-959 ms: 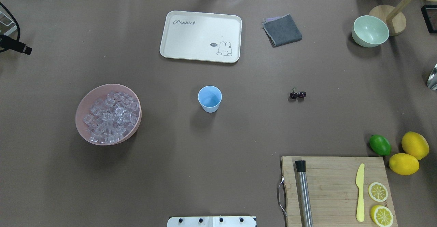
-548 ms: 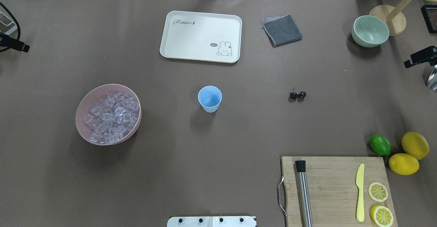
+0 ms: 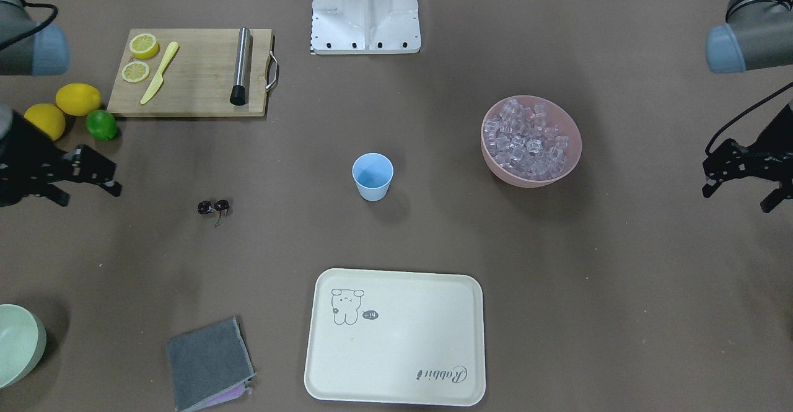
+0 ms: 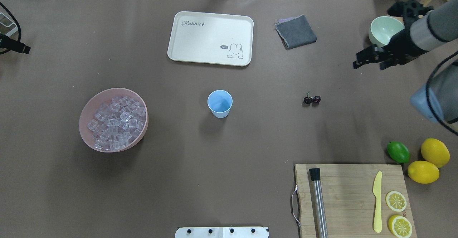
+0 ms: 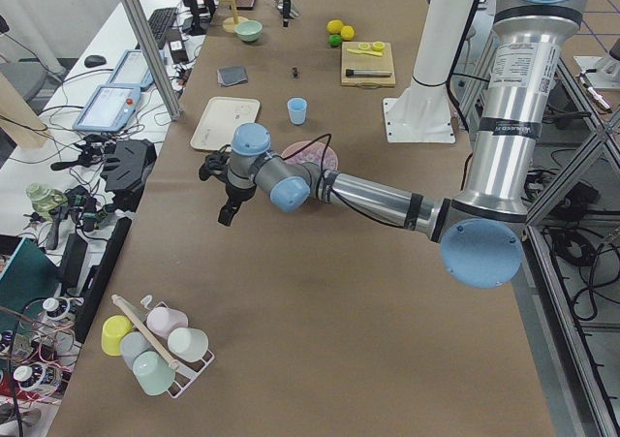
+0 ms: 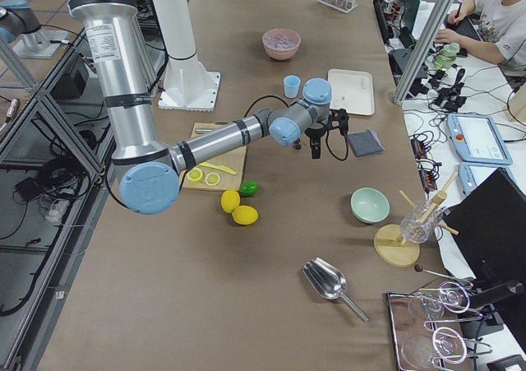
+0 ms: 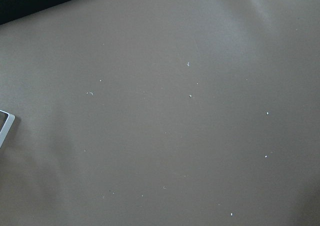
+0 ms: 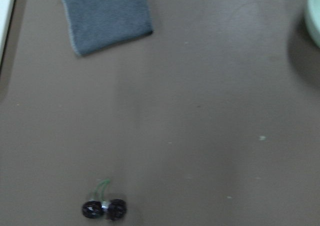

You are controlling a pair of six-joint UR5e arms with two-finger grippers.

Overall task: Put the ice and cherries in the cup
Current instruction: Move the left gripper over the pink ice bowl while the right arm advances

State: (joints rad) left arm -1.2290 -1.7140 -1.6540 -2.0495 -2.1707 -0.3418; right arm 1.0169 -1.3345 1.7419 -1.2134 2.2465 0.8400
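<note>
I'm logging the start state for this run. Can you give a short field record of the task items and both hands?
cup: upright, empty, mid-table
ice: heaped in pink bowl, on the cup's robot-left side
cherries: on bare table, on the cup's robot-right side
left hand: open, empty, beyond the pink bowl
right hand: open, empty, short of the cherries
progress: nothing in cup

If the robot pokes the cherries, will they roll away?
Probably not far. The cherries are round and glossy, so each might roll, but thin green stems join the pair, so they would likely swivel instead. They look tiny compared with the cup, so probably light, and the shiny skin may be slippery.
</note>
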